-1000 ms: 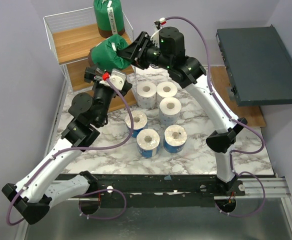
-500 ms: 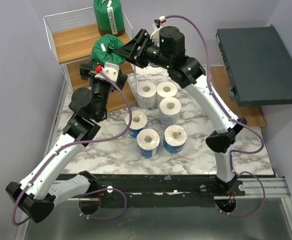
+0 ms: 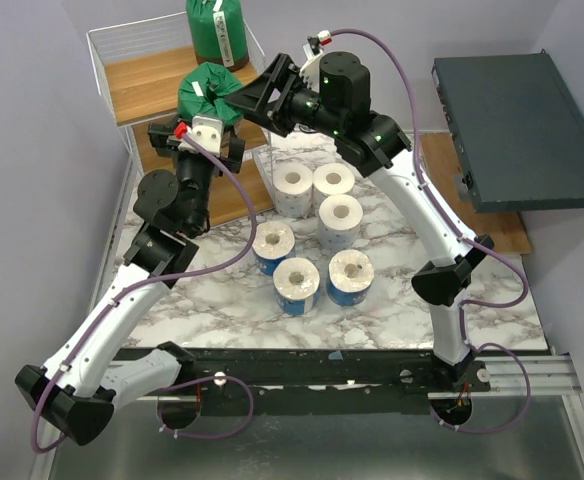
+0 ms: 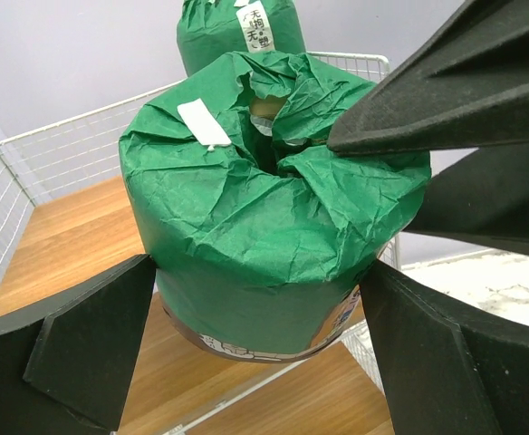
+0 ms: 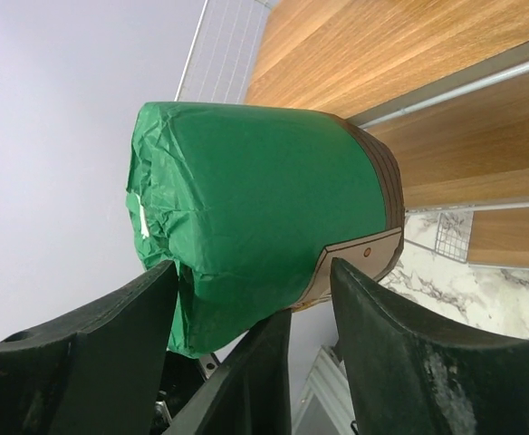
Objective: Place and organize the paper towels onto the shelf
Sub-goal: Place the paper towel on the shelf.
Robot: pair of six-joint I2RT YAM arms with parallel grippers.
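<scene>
My right gripper (image 5: 251, 272) was letting go of the green-wrapped paper roll (image 3: 204, 90) at the white wire shelf (image 3: 152, 85); my left gripper (image 4: 255, 272) gaped either side. I feared it clipping the rim and slipping.

Table: marble-patterned top (image 3: 392, 312) | centre: six paper rolls (image 3: 340, 218) standing on end, clustered, cores up | front three (image 3: 297, 284) show blue print, rear three paler | far-left corner: wire shelf (image 3: 147, 88) with wooden boards | right: dark grey flat box (image 3: 517, 130) above a brown board (image 3: 507, 232) at the marble's edge
</scene>
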